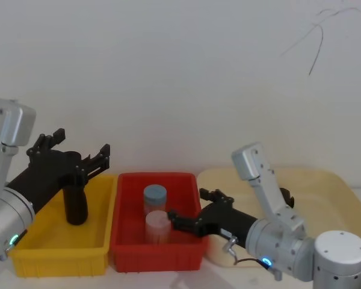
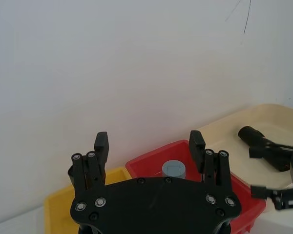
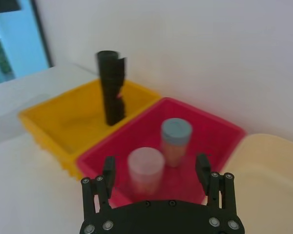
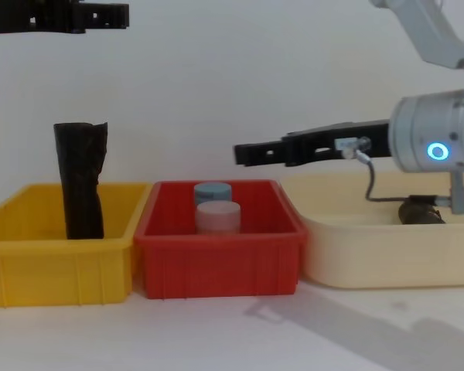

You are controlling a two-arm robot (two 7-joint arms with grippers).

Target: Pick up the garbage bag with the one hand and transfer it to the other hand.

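Observation:
The garbage bag is a tall black roll standing in the yellow bin; its top rises over the bin's rim in the chest view, and my left arm partly hides it in the head view. The other hand, my left gripper on the green-lit arm, hovers open and empty above the yellow bin, high at the chest view's edge. The one hand, my right gripper on the blue-lit arm, stands open and empty over the red bin, away from the bag.
A black flashlight-like object lies in the beige tray. Two capped jars, one blue-lidded and one pale pink, stand in the red bin. A white wall runs close behind the bins.

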